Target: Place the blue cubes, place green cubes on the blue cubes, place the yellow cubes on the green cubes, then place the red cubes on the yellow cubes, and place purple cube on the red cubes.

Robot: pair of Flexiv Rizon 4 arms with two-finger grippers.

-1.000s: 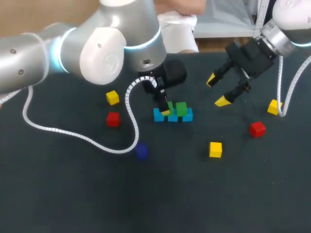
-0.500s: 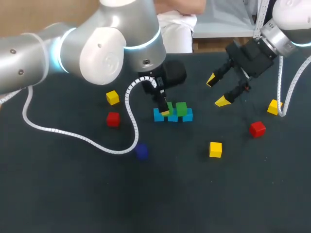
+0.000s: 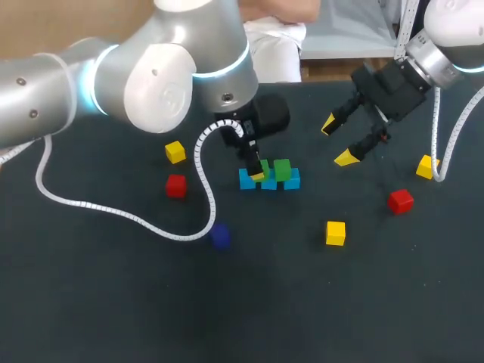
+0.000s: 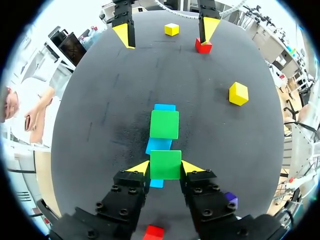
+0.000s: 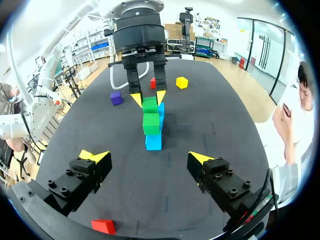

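Three blue cubes [image 3: 269, 182] lie in a row at mid-table. One green cube [image 3: 282, 169] sits on top of the row toward its right end. My left gripper [image 3: 257, 170] is shut on a second green cube [image 4: 165, 164], held right beside the first over the row's left part; whether it rests on the blue I cannot tell. In the right wrist view the blue row [image 5: 153, 141] and both green cubes [image 5: 151, 123] lie ahead of my right gripper [image 5: 147, 157], which stands open and empty. In the head view the right gripper [image 3: 339, 140] hovers right of the row.
Loose yellow cubes lie at the left [image 3: 175, 152], front right [image 3: 335, 232] and far right [image 3: 426, 166]. Red cubes sit at the left [image 3: 176, 185] and right [image 3: 400, 200]. A purple cube [image 3: 220, 237] lies in front of the row, by the left arm's white cable [image 3: 113, 208].
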